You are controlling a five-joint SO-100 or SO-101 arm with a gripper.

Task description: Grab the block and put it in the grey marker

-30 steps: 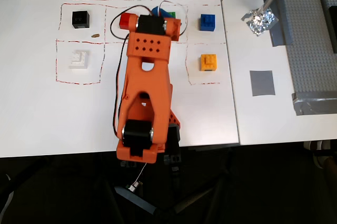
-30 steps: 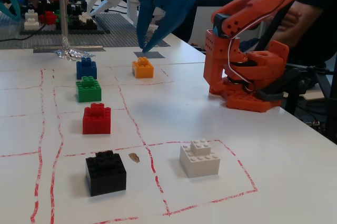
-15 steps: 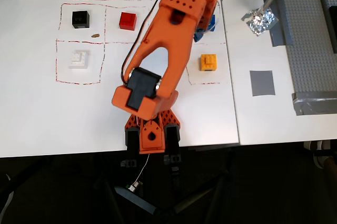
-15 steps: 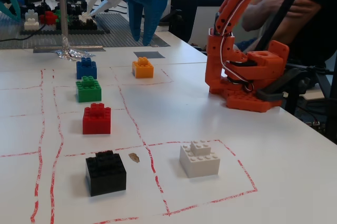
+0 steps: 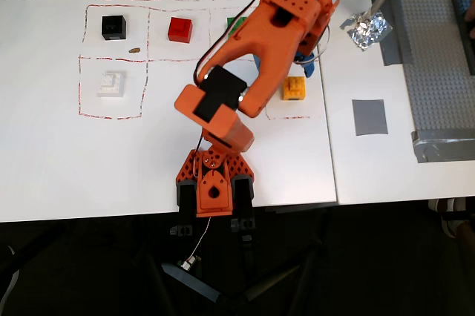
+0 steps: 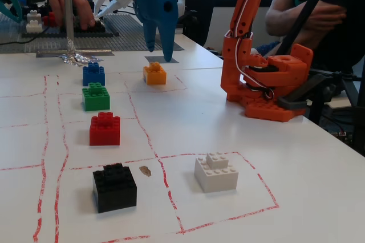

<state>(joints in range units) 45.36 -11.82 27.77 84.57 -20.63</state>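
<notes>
The block [image 5: 294, 87] is a small yellow-orange brick in a red-lined square, and the fixed view shows the block [image 6: 154, 73] resting on the white table. My blue gripper [image 6: 159, 55] hangs open just above and behind it, fingers pointing down, with nothing between them. From overhead the orange arm covers most of the gripper [image 5: 305, 67], which shows just above the block. The grey marker [image 5: 369, 116] is a flat dark square to the block's right. In the fixed view the grey marker [image 6: 155, 59] lies behind the gripper.
Red [image 6: 105, 129], green [image 6: 96, 96] and blue [image 6: 93, 75] bricks stand in a row, with black [image 6: 114, 186] and white [image 6: 216, 171] ones nearer. Crumpled foil [image 5: 367, 30] at a metal pole and a studded baseplate [image 5: 438, 71] lie right. A person's hand [image 6: 77, 12] reaches over the baseplate.
The arm has swung right along the row, from over the red and green bricks to over the yellow block. The gripper has come lower and its fingers stand closer together.
</notes>
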